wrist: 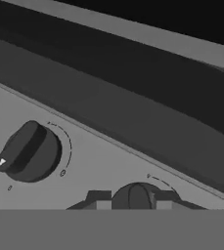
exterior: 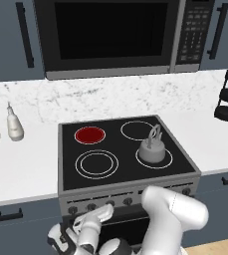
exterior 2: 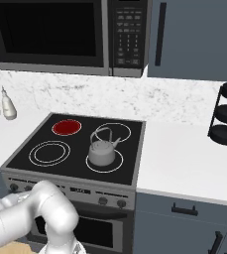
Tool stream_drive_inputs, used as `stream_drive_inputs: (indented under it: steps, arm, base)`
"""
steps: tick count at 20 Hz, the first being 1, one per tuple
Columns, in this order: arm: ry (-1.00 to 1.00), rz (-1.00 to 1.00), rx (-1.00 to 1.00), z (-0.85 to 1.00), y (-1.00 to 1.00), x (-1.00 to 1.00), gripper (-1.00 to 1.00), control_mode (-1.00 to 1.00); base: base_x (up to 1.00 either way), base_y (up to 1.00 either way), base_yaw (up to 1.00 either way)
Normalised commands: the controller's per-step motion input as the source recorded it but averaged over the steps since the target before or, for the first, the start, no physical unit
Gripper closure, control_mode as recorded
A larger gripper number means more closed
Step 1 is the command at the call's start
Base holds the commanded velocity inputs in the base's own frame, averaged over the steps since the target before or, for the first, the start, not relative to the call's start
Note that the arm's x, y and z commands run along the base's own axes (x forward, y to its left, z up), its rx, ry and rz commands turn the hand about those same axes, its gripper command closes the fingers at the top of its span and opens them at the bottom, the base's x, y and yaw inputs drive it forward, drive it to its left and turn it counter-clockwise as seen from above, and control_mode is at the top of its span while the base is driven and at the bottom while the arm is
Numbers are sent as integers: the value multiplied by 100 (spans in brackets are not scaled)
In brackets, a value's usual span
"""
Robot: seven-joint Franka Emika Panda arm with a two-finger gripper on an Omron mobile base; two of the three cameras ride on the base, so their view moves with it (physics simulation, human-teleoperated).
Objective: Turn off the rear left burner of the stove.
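The rear left burner (exterior: 90, 135) is glowing solid red at the far left corner of the stove (exterior: 125, 191), so it is plainly not yet off. The claw (wrist: 129, 201) is sitting down at the near front of the stove, on the control panel, and in the hand view its two dark tips are closing narrowly on either side of a small dark knob (wrist: 132, 196), apparently gripping it. The burner is lying up and away from the claw, on the glass behind the panel, but the coming move is turning on the knob itself, which I judge needs twisting round its own axis, pointing out from the panel. A second knob (wrist: 29, 153) is standing just to the side, with its ridge slanted. A grey kettle (exterior: 153, 148) is resting on the near right zone, well apart, and two bottles (exterior: 14, 125) are standing on the white bench (exterior: 21, 164) to the left; nothing is blocking the claw.
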Motion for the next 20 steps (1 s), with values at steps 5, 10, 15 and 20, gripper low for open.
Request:
stream_drive_inputs:
  steps: [5,10,15,20]
  arm:
    - [-20,-56,35,0,0,18,100,-100]
    - [-21,-57,36,0,0,14,100,-100]
    - [-22,-58,36,0,0,18,100,-100]
    - [-20,-57,29,0,0,28,100,-100]
  base:
    - [0,0,0]
    - [0,0,0]
    - [0,0,0]
    - [0,0,0]
